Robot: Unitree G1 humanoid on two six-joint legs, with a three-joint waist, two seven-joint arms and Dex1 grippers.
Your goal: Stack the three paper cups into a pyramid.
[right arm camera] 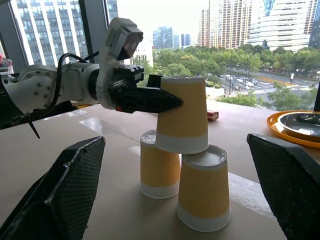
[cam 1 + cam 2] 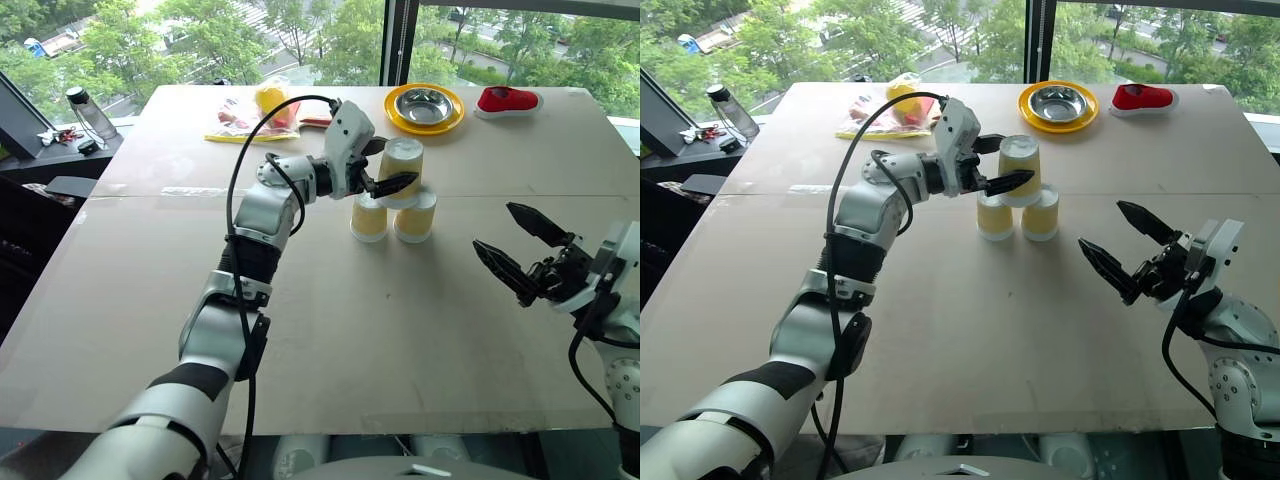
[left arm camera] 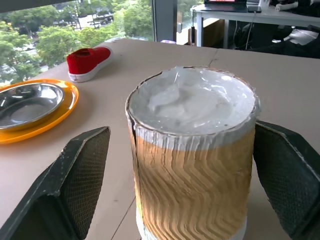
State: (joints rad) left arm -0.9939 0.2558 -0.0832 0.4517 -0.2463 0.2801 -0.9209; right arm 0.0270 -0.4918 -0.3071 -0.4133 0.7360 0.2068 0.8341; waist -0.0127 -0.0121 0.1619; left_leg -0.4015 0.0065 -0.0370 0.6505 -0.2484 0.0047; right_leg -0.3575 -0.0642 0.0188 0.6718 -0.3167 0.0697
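Fingers of the left gripper (image 2: 388,166) stand spread to either side of the top paper cup (image 2: 402,171), with daylight between only the left black pad and the ribbed yellow wall in the left wrist view; nothing is clamped. That cup sits upside down, white base up, bridging the left base cup (image 2: 368,216) and the right base cup (image 2: 415,215), which stand inverted and side by side near the middle of the wooden table (image 2: 300,330). All three cups are thus in pyramid form.

Risk lies in the withdrawal, as I judge it. One finger reaches along the near side of the top cup and the other behind it, so a sideways pull or a drop of the wrist could drag a pad across the wall and tip the light cup off its two narrow perches, or nudge a base cup apart and let the top one fall through. A straight retreat along the fingers' own line looks safest.

Behind the gripper, the left forearm runs level from the near left edge toward the cups, wrist bent to the right. The right gripper (image 2: 522,248) hangs wide open and empty, well apart on the right, pointing toward the stack. A steel bowl on a yellow plate (image 2: 425,107) and a red shoe (image 2: 507,100) lie at the far edge.
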